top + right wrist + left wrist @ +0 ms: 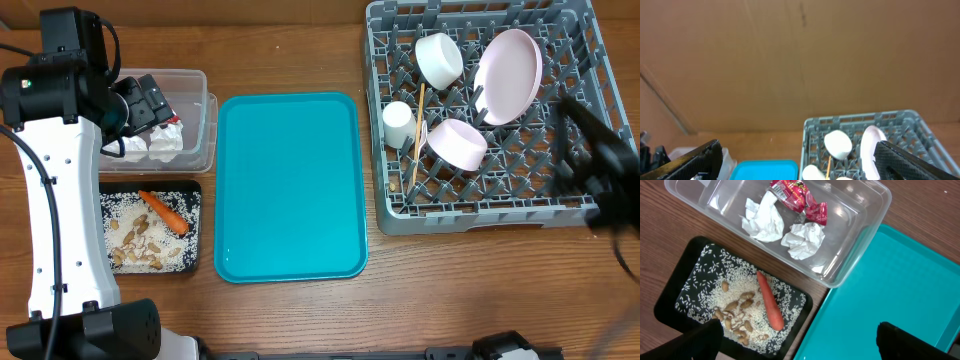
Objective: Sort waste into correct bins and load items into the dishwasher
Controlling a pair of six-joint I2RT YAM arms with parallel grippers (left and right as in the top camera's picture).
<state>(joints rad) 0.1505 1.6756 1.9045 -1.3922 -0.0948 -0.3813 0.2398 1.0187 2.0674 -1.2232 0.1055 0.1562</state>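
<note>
The left gripper (797,342) is wide open and holds nothing. Closest, by one finger, is one black tray (670,295) with one carrot (770,302) and a pile of food scraps and rice (735,317). By the other finger lies one teal tray (900,280). Farther out is one clear tub (860,225) with two napkins (762,217) and one red wrapper (797,195).

The right gripper (800,162) is wide open and empty too. Ahead of it sits one grey rack (420,212) with one pink plate (510,75), two bowls (440,58), one cup (398,122) and one stick (419,110).

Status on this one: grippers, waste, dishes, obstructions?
Left gripper and right gripper open, empty. Napkins, wrapper in clear tub; carrot, scraps in black tray. Plate, bowls, cup in rack. Nothing obstructing.
</note>
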